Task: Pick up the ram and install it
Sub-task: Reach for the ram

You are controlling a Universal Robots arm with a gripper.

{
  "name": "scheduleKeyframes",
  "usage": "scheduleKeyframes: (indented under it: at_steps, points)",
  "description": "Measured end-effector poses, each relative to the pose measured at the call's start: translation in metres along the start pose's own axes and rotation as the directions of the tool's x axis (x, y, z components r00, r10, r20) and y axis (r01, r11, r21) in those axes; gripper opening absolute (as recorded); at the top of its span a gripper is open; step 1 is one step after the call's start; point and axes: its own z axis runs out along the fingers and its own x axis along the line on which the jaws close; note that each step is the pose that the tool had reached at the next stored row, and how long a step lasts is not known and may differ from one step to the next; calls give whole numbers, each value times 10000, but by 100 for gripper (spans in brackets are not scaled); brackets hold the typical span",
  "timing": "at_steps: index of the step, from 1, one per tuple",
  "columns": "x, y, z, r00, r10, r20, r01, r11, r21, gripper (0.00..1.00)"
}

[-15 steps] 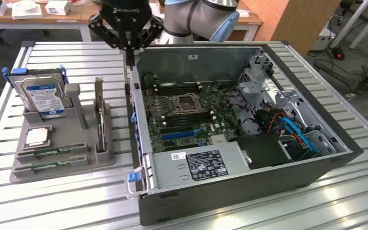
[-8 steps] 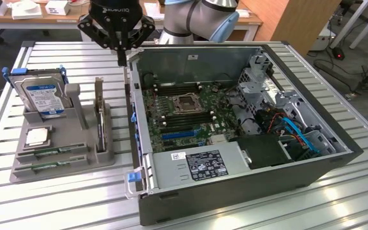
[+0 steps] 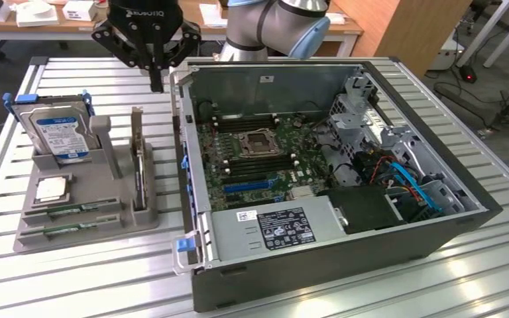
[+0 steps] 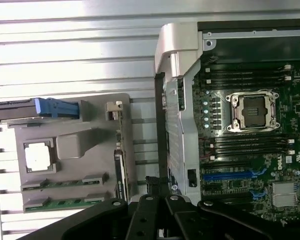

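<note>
Two green ram sticks (image 3: pixel 71 211) lie flat in the front slots of a grey holder (image 3: pixel 140 218) on the exterior view's left; the wrist view shows them too (image 4: pixel 65 184). My gripper (image 3: pixel 156 83) hangs above the table behind the holder, beside the open computer case's (image 3: pixel 325 278) back corner. Its fingers are shut with nothing between them. In the wrist view the dark gripper (image 4: pixel 159 192) sits between the holder (image 4: pixel 90 135) and the case wall. The motherboard's black memory slots (image 3: pixel 241 122) lie on both sides of the CPU socket (image 3: pixel 259 142).
The holder also carries a silver hard drive with a blue label (image 3: pixel 60 136), an upright dark expansion card (image 3: pixel 137 159) and a square processor chip (image 3: pixel 51 190). Everything rests on a slatted metal table (image 3: pixel 87 285). A power supply (image 3: pixel 272 228) fills the case's front.
</note>
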Motion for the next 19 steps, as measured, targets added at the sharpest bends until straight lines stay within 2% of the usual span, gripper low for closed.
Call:
scheduleKeyframes:
  at_steps: [19]
  points:
    - [376, -28, -10, 10000, 0, 0, 0, 10000, -1, 9]
